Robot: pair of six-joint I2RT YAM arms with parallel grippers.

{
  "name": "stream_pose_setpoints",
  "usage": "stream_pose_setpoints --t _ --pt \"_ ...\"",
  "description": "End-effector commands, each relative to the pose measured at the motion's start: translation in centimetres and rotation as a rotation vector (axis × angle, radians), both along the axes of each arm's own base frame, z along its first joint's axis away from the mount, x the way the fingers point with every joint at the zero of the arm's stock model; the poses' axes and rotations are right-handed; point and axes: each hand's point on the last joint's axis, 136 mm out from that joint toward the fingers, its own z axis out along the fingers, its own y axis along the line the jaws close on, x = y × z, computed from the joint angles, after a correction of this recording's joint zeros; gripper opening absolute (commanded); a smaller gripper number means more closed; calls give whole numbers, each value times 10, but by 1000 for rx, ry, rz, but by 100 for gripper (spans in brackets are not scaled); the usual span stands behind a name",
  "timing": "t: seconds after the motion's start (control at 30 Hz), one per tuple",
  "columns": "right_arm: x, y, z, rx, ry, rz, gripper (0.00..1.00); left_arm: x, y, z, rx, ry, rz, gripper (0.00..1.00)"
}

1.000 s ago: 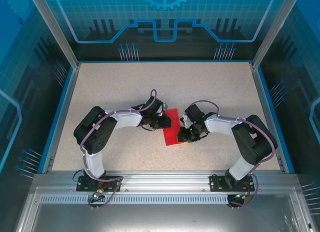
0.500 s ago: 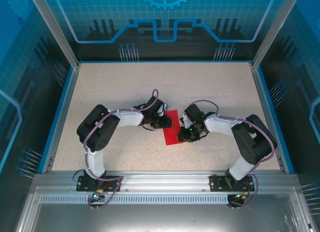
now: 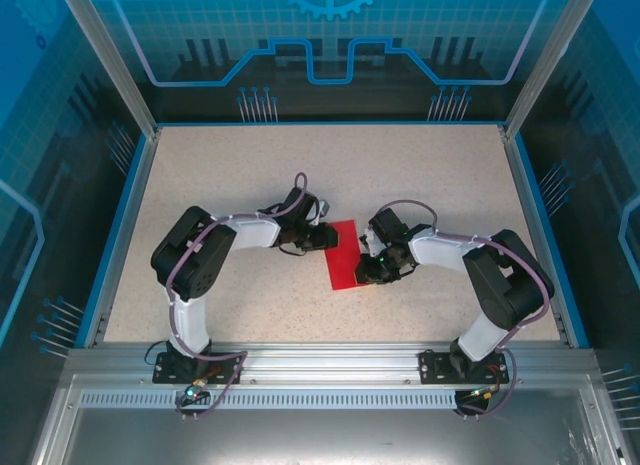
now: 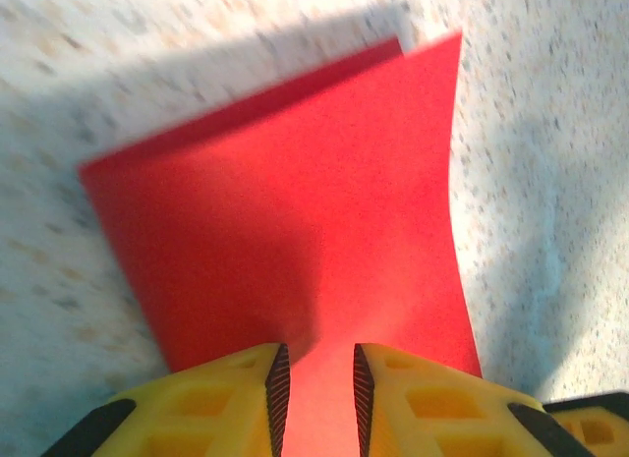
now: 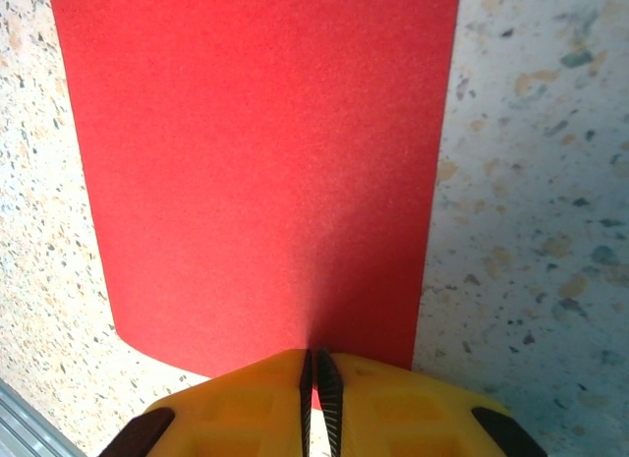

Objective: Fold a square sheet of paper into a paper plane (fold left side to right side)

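Bright red, thin square sheet of paper (image 3: 345, 257) lies near the middle of the speckled beige desk (image 3: 230, 175), between the two grippers and turned a little askew, looking taller than wide from above. The left arm rises from its base at the near edge, bends at a raised elbow and reaches rightward and low, so that the left gripper (image 3: 327, 240) meets the sheet's left edge near the far corner. The right arm mirrors it, elbow up on the right and forearm stretched leftward, with the right gripper (image 3: 367, 272) at the sheet's right edge nearer the front. In the left wrist view the yellow left gripper (image 4: 316, 364) has its jaws a narrow gap apart, with red paper (image 4: 295, 211) showing through that gap (no pinch on it can be seen), and a second red edge peeks out just behind the far edge. In the right wrist view the right gripper (image 5: 316, 364) is pinched closed on the near edge of the paper (image 5: 256, 162). Counted: one sheet, two arms, two grippers.
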Motion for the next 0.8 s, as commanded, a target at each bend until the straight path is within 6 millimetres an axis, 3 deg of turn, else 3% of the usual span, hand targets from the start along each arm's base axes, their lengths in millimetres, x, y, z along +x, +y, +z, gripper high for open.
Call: stream_pose_setpoints --t 0.0,0.33,0.57,0.77 --pt "-27 -35 -27 -174 84 -1 16 34 27 -11 75 -35 91 28" --pt "-32 -30 -27 -131 92 -17 16 70 39 -20 79 -13 163 28" --pt "-39 -24 -29 -76 105 -73 16 79 39 -28 78 4 172 28" --pt "-40 -14 -21 -3 77 -143 18 85 35 -4 35 -25 155 31"
